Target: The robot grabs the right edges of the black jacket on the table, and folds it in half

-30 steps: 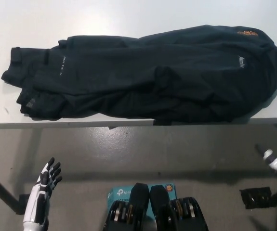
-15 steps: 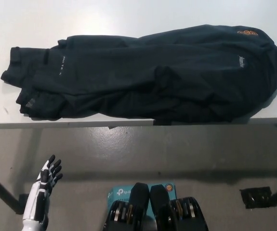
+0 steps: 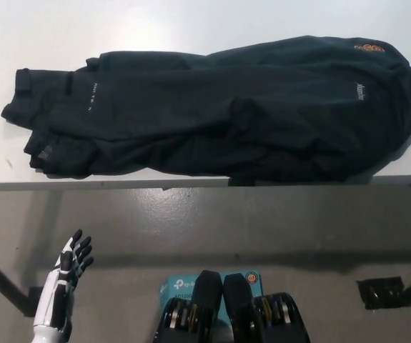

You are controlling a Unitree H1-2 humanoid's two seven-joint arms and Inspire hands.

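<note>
A black jacket [image 3: 219, 107] lies spread lengthwise across a white table [image 3: 191, 21], filling most of the tabletop and rumpled along the side nearest the table's front edge. Small orange lettering sits at the jacket's far right corner and a short line of pale print runs just below it; both are too small to read, as are a faint row of white marks and a grey tag toward the jacket's left end. Below the table's front edge, over the grey floor [image 3: 262, 221], the robot's white left hand [image 3: 66, 275] hangs well apart from the jacket, empty, its dark-tipped fingers extended and slightly spread. The right hand is out of the picture. On the floor, below the jacket's middle, lies a teal box [image 3: 180, 287] printed with "tp-link" beside a round orange mark.
</note>
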